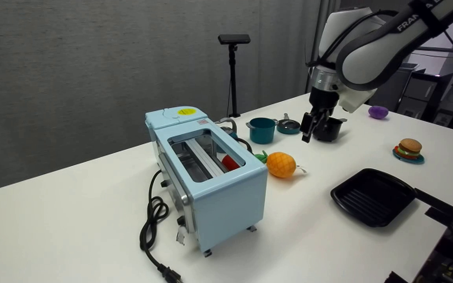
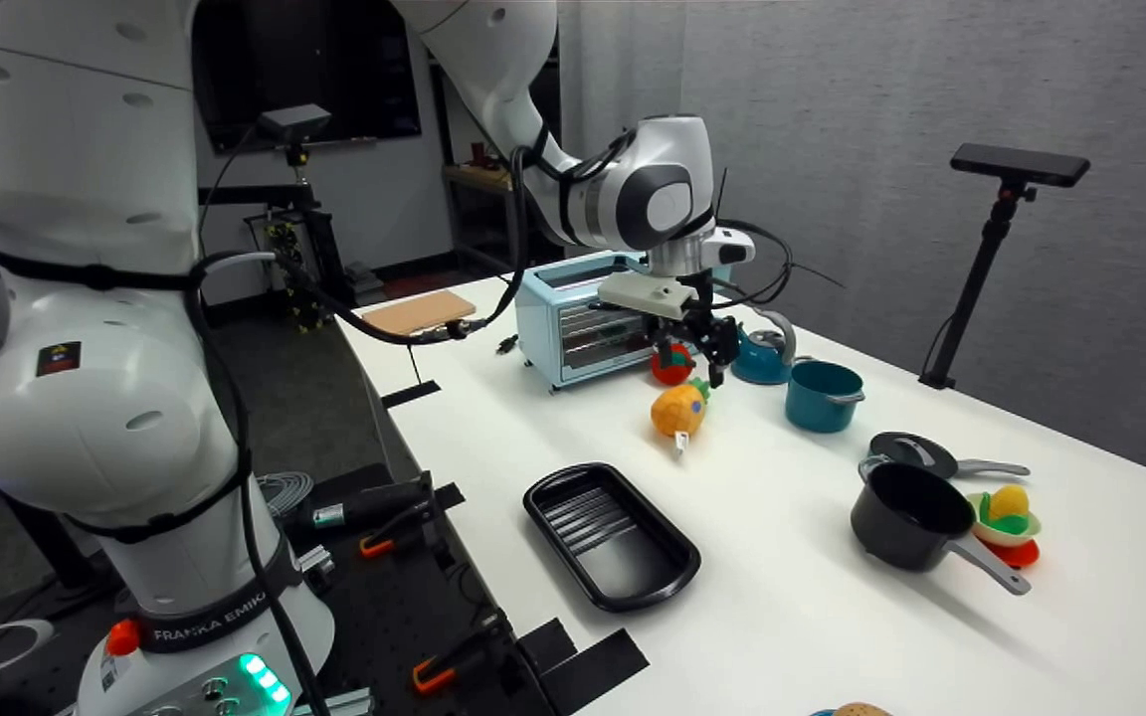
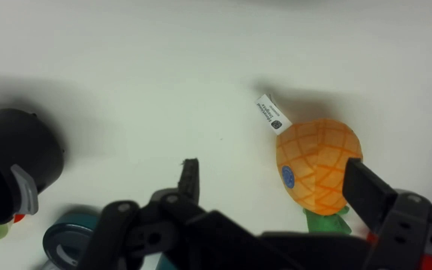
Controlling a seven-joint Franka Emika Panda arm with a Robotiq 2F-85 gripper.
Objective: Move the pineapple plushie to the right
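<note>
**While the black, two-fingered claw (image 3: 272, 161) hangs spread and unloaded, the orange-yellow, rounded fabric pineapple plushie (image 3: 318, 168) awaits its grip**

Where the wrist view shows the claw, its dark fingers (image 3: 368, 193) reach up from the bottom edge, one left of centre, one at right, parted wide and gripping nothing. The plushie lies in the right half of that view, green leaves (image 3: 324, 223) toward the bottom; the finger at right hides part of its edge, and whether they touch cannot be told.

Farther out, in an exterior view, the plushie rests just right of centre on a smooth white table (image 1: 73, 220), just beside a light-blue, glossy, box-shaped toaster (image 1: 230, 208). A black, rectangular, ridged pan (image 1: 372, 196) lies toward the lower right of that frame.

The step in hand appears to be lining up for the grasp; the carry to the right is not yet begun. The next move likely calls for shifting the claw toward the right of the wrist view until the plushie is centred between the fingers, then lowering and closing on it.
</note>
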